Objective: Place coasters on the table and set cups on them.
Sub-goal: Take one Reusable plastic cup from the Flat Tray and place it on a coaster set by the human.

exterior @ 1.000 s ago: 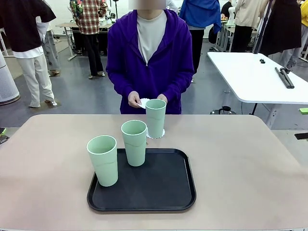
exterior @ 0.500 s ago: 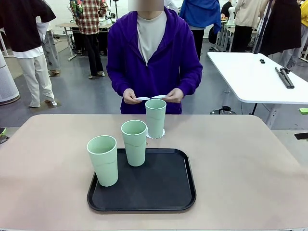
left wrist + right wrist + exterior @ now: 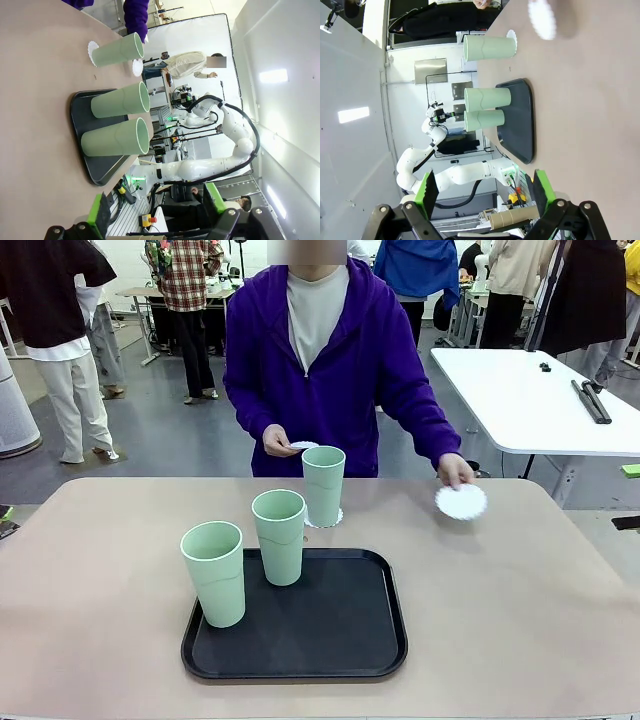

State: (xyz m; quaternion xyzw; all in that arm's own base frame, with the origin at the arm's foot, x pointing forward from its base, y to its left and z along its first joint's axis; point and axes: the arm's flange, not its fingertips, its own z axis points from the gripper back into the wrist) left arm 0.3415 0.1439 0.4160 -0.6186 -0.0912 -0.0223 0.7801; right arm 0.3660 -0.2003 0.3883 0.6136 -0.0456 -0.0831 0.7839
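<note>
One mint-green cup (image 3: 323,485) stands on a white lacy coaster (image 3: 324,519) on the beige table (image 3: 520,590), just behind the black tray (image 3: 300,645). Two more cups (image 3: 279,536) (image 3: 213,572) stand on the tray. A person across the table holds a second coaster (image 3: 461,501) low over the table's far right with one hand, and a third coaster (image 3: 301,446) in the other hand by the body. My left gripper (image 3: 156,220) and right gripper (image 3: 485,200) both stand open with nothing between the fingers, well back from the cups (image 3: 117,50) (image 3: 490,47).
The tray takes up the near middle of the table. A white table (image 3: 530,400) stands off to the far right, beyond the beige one. Other people stand in the background. Bare tabletop lies left and right of the tray.
The person split the coasters held at the chest and swung one hand out to the table's far right with a coaster. Cups, tray and both grippers stayed put.
</note>
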